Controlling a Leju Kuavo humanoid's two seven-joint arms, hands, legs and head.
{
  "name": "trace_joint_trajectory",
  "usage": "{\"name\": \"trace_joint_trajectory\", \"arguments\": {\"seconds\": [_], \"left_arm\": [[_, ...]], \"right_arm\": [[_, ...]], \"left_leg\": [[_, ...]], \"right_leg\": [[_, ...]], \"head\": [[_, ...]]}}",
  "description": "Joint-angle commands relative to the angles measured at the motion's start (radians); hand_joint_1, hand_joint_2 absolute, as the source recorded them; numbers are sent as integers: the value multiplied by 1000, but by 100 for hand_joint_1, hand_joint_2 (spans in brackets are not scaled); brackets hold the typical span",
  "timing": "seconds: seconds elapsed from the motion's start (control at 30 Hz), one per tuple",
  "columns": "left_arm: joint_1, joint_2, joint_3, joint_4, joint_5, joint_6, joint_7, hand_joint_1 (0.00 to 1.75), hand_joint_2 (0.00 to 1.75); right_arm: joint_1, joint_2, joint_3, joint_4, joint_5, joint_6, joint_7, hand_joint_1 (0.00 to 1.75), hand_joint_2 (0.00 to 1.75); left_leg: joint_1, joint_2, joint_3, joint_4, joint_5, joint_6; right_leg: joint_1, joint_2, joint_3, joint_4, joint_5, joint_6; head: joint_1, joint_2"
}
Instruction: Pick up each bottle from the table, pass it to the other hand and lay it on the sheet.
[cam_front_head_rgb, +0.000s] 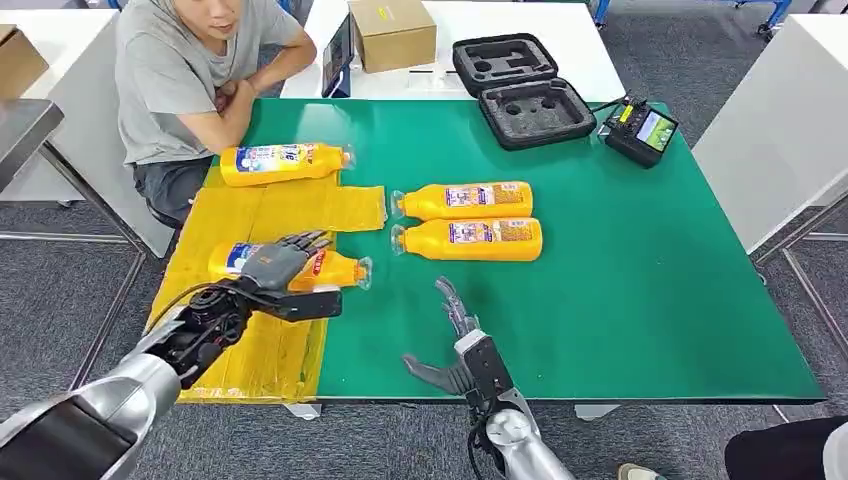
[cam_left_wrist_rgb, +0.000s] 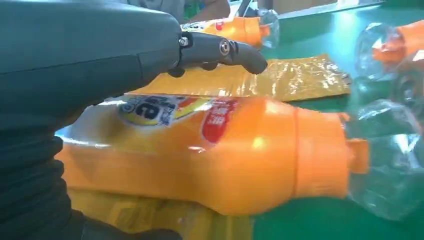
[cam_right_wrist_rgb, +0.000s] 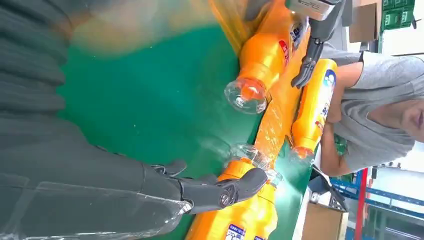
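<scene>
The left hand (cam_front_head_rgb: 275, 263) lies over a bottle (cam_front_head_rgb: 335, 270) on the yellow sheet (cam_front_head_rgb: 262, 215). Its fingers (cam_front_head_rgb: 305, 241) reach across the top of the bottle, past its far side. In the left wrist view a finger (cam_left_wrist_rgb: 222, 50) sticks out above the bottle (cam_left_wrist_rgb: 210, 150) with a gap under it, and I cannot tell if the hand has hold of the bottle. This bottle lies on its side near the sheet's right edge, and its clear cap (cam_front_head_rgb: 364, 272) pokes out over the green table (cam_front_head_rgb: 620, 270).

The right hand (cam_front_head_rgb: 455, 345) hangs over the near edge of the table. It holds nothing, and its fingers (cam_front_head_rgb: 452, 305) are spread and point away from the robot.

A second bottle (cam_front_head_rgb: 283, 163) lies on its side at the far end of the sheet, cap to the right. Two more bottles (cam_front_head_rgb: 468, 220) lie side by side on the bare table, just right of the sheet, caps toward the sheet.

A person (cam_front_head_rgb: 190, 80) in a grey shirt sits at the far left corner with arms folded. At the table's far edge lie an open black case (cam_front_head_rgb: 522, 90) and a small black box with a screen (cam_front_head_rgb: 640, 130), and behind the table a cardboard box (cam_front_head_rgb: 392, 33).
</scene>
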Motion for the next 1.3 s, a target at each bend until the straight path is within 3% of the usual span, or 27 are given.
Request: {"name": "trace_joint_trajectory", "arguments": {"seconds": [0.03,0.5,0.57,0.63,0.87,0.93,1.0,1.1,1.17,1.23,1.3], "left_arm": [[12,4,-19,-1,-38,23,38,0,175],[43,21,4,-92,-25,79,-31,0,175],[78,50,10,-191,0,47,-63,0,175],[156,142,13,-414,22,15,-53,0,175],[216,210,32,-566,49,17,-48,0,175],[305,258,69,-706,78,65,-56,0,175],[342,267,82,-742,86,86,-59,0,175],[515,276,132,-917,107,121,-45,0,175],[598,259,172,-992,109,108,-47,0,175],[644,247,193,-1032,104,97,-46,0,175],[651,245,191,-1038,102,97,-46,0,175]], "right_arm": [[-20,5,-33,26,-3,2,2,0,175],[-4,1,-44,12,-2,-3,2,0,175],[4,0,-50,5,-1,-6,2,0,175],[15,-2,-62,-5,-1,-4,2,0,175],[10,1,-71,6,2,-6,2,0,175],[5,6,-74,18,7,3,2,0,175],[1,8,-74,23,10,3,2,0,175],[-9,13,-60,30,27,2,2,0,175],[-10,-6,-11,25,80,-60,2,0,175],[-18,-43,72,26,183,-211,2,0,175],[-20,-51,71,23,178,-205,2,0,175]], "left_leg": [[0,1,4,-1,-2,-1],[0,0,4,0,-2,-1],[0,1,2,0,-1,-1],[0,3,3,-1,-2,-1],[0,3,1,0,-2,-1],[0,4,3,0,-3,-2],[0,5,2,-1,-2,-1],[-1,7,2,-2,-3,-1],[0,8,3,-2,-3,-1],[-1,9,5,-2,-5,-1],[0,8,5,-1,-6,-2]], "right_leg": [[0,3,3,0,-2,-1],[0,2,3,0,-2,-1],[0,2,1,0,-1,0],[-1,4,2,0,-1,-1],[0,4,0,0,-1,-1],[0,5,1,1,-2,-1],[0,6,0,0,-1,-1],[-1,7,0,-1,-1,0],[0,7,0,-1,-1,0],[-1,8,2,-1,-2,-1],[-1,8,2,-1,-3,-1]], "head": [[0,0],[0,0],[0,0],[0,0],[0,0],[0,0],[0,0],[0,0],[0,0],[0,0],[0,0]]}}
